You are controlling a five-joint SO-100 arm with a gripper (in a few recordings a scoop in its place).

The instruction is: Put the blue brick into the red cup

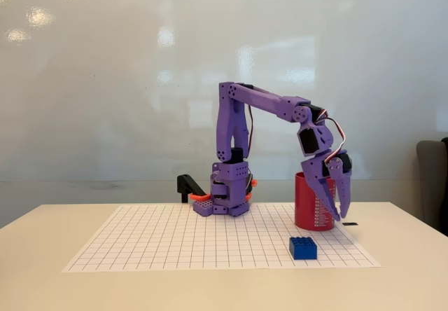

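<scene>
Fixed view: blue brick (303,248) lies on the mat below-left of closed, empty fingers (334,200).

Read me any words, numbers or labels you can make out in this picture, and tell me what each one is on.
Nothing here can be read.
Red cup: a vertical strip of small white print near the gripper, too small and blurred to read.
Blue brick: no lettering visible.
Grid sheet: lines only, no numbers visible.
</scene>
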